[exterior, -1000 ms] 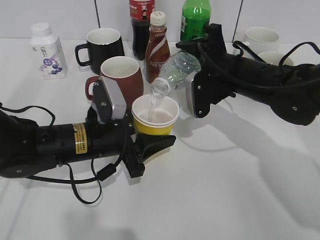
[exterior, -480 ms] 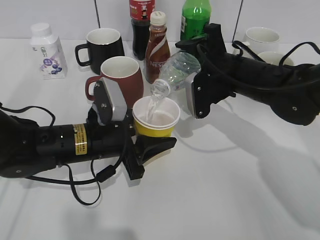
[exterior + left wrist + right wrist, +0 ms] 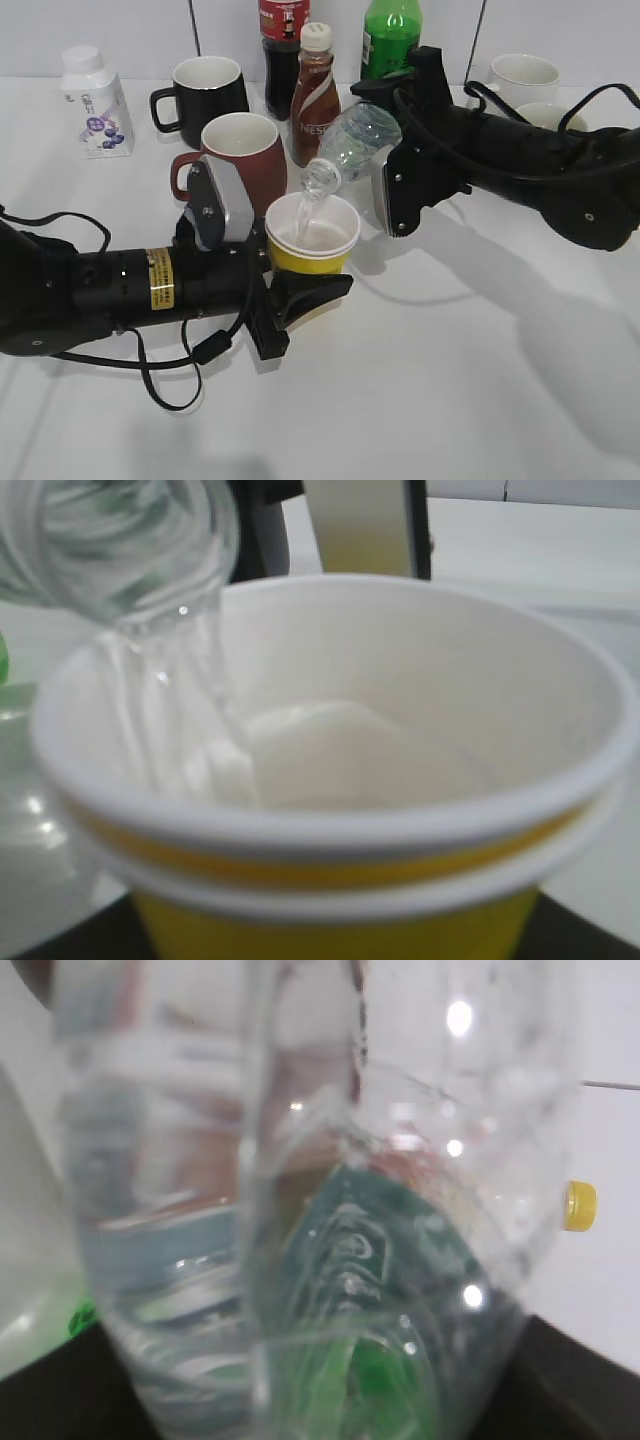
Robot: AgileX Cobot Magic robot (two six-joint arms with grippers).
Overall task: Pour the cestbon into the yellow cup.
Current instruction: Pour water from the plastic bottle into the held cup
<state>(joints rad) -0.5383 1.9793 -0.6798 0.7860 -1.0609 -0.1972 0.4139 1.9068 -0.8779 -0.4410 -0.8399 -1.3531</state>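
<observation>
My right gripper (image 3: pixel 385 140) is shut on the cestbon (image 3: pixel 350 145), a clear ribbed bottle. It is tilted with its open mouth down over the yellow cup (image 3: pixel 311 240). Water runs from the mouth into the cup. My left gripper (image 3: pixel 290 285) is shut on the yellow cup and holds it upright just above the table. In the left wrist view the cup's white inside (image 3: pixel 360 750) holds a little water, and the cestbon's neck (image 3: pixel 130 540) hangs over its left rim. The cestbon (image 3: pixel 330 1220) fills the right wrist view, its dark green label showing through the plastic.
Close behind the cup stand a dark red mug (image 3: pixel 240 155), a brown Nescafe bottle (image 3: pixel 315 95), a black mug (image 3: pixel 205 92), a cola bottle (image 3: pixel 283 50) and a green soda bottle (image 3: pixel 390 38). A white milk bottle (image 3: pixel 95 102) is far left, white mugs (image 3: pixel 525 80) far right.
The bottle has tipped very slightly further and water keeps running into the cup. Both arms stay where they were.
</observation>
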